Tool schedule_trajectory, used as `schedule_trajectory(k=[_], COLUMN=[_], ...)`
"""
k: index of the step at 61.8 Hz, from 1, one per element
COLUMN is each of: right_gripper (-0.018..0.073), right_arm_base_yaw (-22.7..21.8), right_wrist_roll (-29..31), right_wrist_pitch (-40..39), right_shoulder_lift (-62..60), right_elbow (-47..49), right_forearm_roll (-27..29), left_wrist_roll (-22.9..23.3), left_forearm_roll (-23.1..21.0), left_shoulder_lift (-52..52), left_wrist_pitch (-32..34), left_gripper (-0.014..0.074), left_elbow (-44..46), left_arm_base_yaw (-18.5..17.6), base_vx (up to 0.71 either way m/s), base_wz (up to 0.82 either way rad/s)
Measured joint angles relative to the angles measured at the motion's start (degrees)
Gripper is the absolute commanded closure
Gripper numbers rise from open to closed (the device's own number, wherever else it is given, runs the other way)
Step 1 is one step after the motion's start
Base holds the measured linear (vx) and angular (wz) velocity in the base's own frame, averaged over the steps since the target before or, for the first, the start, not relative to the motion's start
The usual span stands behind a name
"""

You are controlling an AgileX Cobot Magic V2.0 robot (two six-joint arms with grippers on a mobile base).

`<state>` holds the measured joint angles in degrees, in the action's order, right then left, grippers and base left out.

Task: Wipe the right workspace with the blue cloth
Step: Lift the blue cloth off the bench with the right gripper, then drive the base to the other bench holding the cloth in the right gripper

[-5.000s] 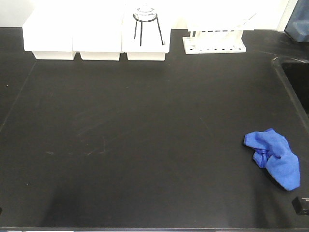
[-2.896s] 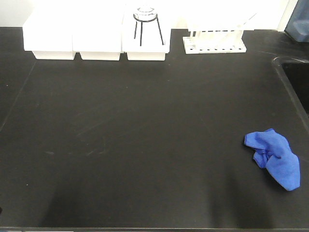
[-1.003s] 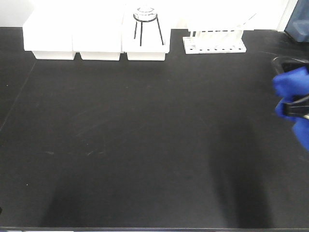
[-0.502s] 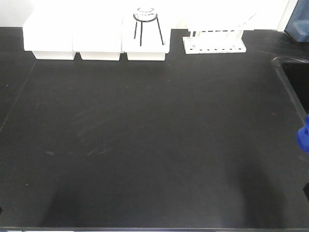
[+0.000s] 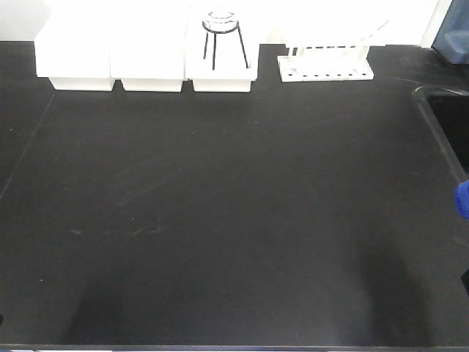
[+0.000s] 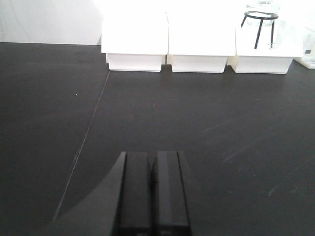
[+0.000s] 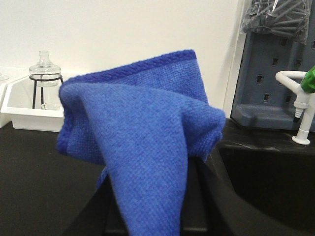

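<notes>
The blue cloth [image 7: 142,142] hangs bunched in front of the right wrist camera, draped over my right gripper [image 7: 150,206], which is shut on it; the dark fingers [image 7: 199,196] show only at its sides. In the front view only a small blue corner of the cloth [image 5: 462,199] shows at the right edge, above the black worktop [image 5: 234,205]. The right gripper itself is outside that view. My left gripper [image 6: 153,156] is shut and empty, held well above worktop height at the near left.
Three white bins [image 5: 146,62] stand along the back, one holding a black tripod with a glass flask [image 5: 221,29]. A white tube rack [image 5: 326,62] stands back right. A black sink [image 5: 451,125] lies at the right edge, with a white tap [image 7: 301,105] and a grey pegboard [image 7: 275,78].
The cloth lay crumpled on the front right of the worktop. It has been lifted off and carried right; now only its corner shows at the front view's right edge.
</notes>
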<state>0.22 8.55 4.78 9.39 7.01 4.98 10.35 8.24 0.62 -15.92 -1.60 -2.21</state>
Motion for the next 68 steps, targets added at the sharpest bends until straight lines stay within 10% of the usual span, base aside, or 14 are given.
schedule_trajectory(k=[68], right_gripper=[0.0562], right_arm_base_yaw=[0.0], right_wrist_roll=[0.0], right_wrist_pitch=[-0.1], right_shoulder_lift=[0.0], right_elbow=[0.0], right_forearm_roll=[0.0], left_wrist_roll=[0.0], left_forearm_roll=[0.0], left_shoulder_lift=[0.0], left_wrist_pitch=[0.0], left_gripper=[0.0602], left_elbow=[0.0], left_arm_base_yaw=[0.0], base_vx=[-0.11], base_wz=[0.00])
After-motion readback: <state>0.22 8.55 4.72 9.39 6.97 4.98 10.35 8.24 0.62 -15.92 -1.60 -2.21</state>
